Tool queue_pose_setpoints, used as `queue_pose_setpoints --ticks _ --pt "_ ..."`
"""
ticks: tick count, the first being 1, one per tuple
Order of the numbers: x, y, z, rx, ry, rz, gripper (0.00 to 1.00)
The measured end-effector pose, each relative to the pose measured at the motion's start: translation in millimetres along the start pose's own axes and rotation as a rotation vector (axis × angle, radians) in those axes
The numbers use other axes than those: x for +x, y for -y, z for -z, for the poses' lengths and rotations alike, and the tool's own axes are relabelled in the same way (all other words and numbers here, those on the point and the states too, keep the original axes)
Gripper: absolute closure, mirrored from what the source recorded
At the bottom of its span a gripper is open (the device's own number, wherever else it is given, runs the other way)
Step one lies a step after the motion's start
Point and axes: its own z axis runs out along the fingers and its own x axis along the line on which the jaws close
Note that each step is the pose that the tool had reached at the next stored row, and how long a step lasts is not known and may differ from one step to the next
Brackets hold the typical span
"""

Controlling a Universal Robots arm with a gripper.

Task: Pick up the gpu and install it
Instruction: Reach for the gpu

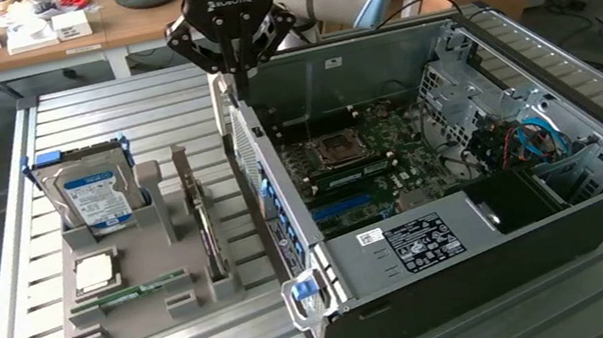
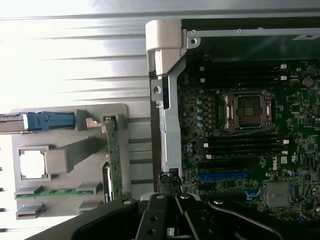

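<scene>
The gpu point(image 1: 204, 231) stands on edge in the grey holder point(image 1: 148, 314) on the desk point(image 1: 84, 113), untouched. It sits in the holder slot closest to the open computer case point(image 1: 601, 201), which lies to the exterior view's right of it. The hard drive point(image 1: 92, 195) stands upright in the same holder, on the side away from the case. The claw point(image 1: 238, 77) hangs above the case's near wall, higher than the card and apart from it. Its fingers are pressed together and there is nothing between them. By my reading the pick-up step is in hand and has not reached the card, and the install has not begun, since the blue slot point(image 2: 222, 176) on the motherboard point(image 1: 387, 164) is bare. A grasp would call for the fingers to part and come down astride the card's thin top edge, in line with its length and clear of the holder's posts and the case wall just beside it
</scene>
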Motion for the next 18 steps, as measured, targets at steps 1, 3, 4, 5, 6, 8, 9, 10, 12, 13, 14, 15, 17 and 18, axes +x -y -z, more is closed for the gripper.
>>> queue_pose_setpoints --ticks 1,3,4,5,6,8,9,10,12,13,14,15,17,18 --pt "0.7 0.1 0.0 0.0001 -0.0001 0.000 0.89" --pt "2.0 0.2 -0.3 0.0001 0.0000 0.000 0.89" --pt "2.3 0.2 -0.4 0.0000 0.0001 0.000 0.89" --pt "2.7 0.2 -0.4 0.0000 0.0000 0.000 0.89" --pt "2.9 0.2 -0.3 0.0002 -0.0001 0.000 0.89" --pt "4.4 0.4 -0.3 0.0002 -0.0002 0.000 0.89" --pt "4.8 0.4 -0.4 0.0001 0.0000 0.000 0.89" --pt "5.1 0.4 -0.4 0.0001 0.0000 0.000 0.89" --pt "6.2 0.5 -0.4 0.0001 0.0000 0.000 0.89" --pt "6.9 0.6 -0.4 0.0002 -0.0001 0.000 0.89" --pt "7.7 0.6 -0.4 0.0001 0.0000 0.000 0.89" --pt "8.4 0.7 -0.5 0.0001 0.0000 0.000 0.89" --pt "9.3 0.7 -0.5 0.0000 0.0001 0.000 0.89" --pt "10.0 0.8 -0.5 0.0001 0.0000 0.000 0.89"
